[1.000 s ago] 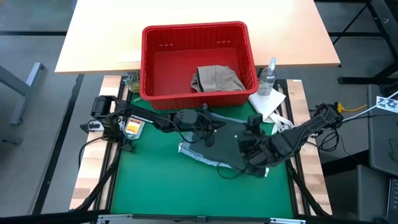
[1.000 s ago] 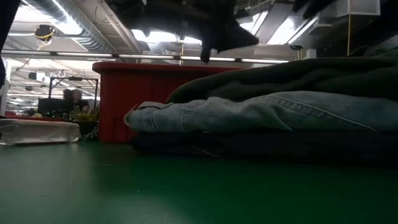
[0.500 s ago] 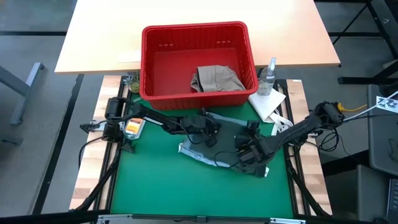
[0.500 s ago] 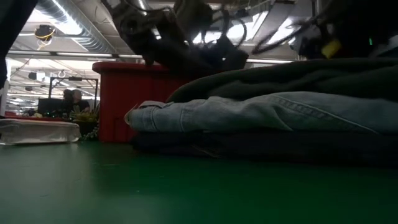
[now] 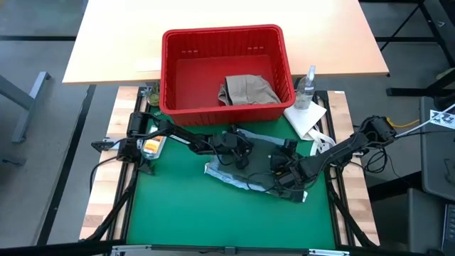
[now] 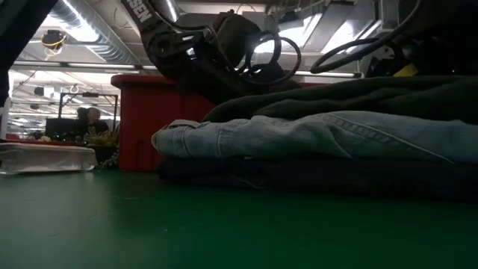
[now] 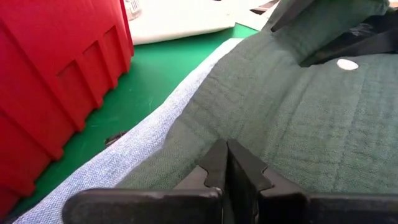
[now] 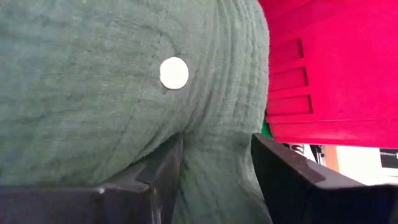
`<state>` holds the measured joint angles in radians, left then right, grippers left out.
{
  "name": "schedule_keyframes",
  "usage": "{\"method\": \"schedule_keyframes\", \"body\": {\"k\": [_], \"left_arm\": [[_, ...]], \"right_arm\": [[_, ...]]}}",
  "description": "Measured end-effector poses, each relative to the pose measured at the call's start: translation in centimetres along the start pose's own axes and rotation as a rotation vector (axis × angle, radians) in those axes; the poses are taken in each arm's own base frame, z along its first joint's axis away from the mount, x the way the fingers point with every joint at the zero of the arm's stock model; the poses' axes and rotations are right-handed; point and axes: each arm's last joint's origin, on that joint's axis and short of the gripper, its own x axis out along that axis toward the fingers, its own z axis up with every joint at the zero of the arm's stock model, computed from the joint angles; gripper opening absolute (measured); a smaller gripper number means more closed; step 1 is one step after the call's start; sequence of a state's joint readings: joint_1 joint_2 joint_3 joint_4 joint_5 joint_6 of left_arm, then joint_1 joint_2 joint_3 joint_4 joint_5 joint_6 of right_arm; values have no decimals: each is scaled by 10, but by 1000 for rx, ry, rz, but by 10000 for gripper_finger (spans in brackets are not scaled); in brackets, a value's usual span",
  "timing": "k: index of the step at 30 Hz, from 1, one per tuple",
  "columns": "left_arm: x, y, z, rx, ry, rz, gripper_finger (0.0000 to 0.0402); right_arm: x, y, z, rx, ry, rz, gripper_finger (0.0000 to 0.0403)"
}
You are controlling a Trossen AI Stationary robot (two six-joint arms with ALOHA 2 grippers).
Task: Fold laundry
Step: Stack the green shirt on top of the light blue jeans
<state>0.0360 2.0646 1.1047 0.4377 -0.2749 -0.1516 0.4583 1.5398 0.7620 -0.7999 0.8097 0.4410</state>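
A stack of garments lies on the green mat. The dark olive green piece (image 5: 259,160) is on top, over the light blue denim (image 6: 314,134) and the dark navy jeans (image 6: 299,175). The beige khaki piece (image 5: 247,89) lies inside the red basket (image 5: 178,71). My left gripper (image 5: 240,158) is shut, down on the olive piece's side toward the basket. My right gripper (image 5: 279,173) is open, on the olive piece's right part by a white button (image 8: 174,73). My left gripper (image 7: 227,152) touches the top surface of the olive piece (image 7: 298,124) with its shut fingertips, near the edge where the light denim (image 7: 124,162) shows; it comes slanting from above. My right gripper (image 8: 214,168) stands astride a hump of the olive piece (image 8: 211,143), one finger (image 8: 158,171) on each side; the cloth bulges up between them and lies on the stack.
The red basket's wall (image 7: 50,74) stands close behind the stack on the far side. A white cloth sheet (image 5: 306,117) and a clear spray bottle (image 5: 307,87) sit at the far right. A small orange object (image 5: 151,146) lies at the mat's left edge. Green mat lies open toward the near edge.
Both arms have come down from above the stack onto the olive piece. My right gripper has also shifted a little toward the table's left. The stack has kept its place.
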Motion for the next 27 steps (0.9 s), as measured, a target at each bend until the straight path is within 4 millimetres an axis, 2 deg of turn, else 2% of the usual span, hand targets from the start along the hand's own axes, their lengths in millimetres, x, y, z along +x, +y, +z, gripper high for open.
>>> {"method": "schedule_keyframes", "body": {"k": [6,10,19,27], "left_arm": [[-1,-3,2,-9,-41,-4,4],[-7,-6,10,-14,-74,-18,4],[-39,-12,50,-42,-192,-60,4],[-76,-31,78,-46,-295,-141,4]], "right_arm": [[0,0,0,1,4,10,195],[-9,-8,3,10,14,46,195],[-55,-43,33,29,-10,126,195],[-97,-53,55,29,-129,206,195]]}}
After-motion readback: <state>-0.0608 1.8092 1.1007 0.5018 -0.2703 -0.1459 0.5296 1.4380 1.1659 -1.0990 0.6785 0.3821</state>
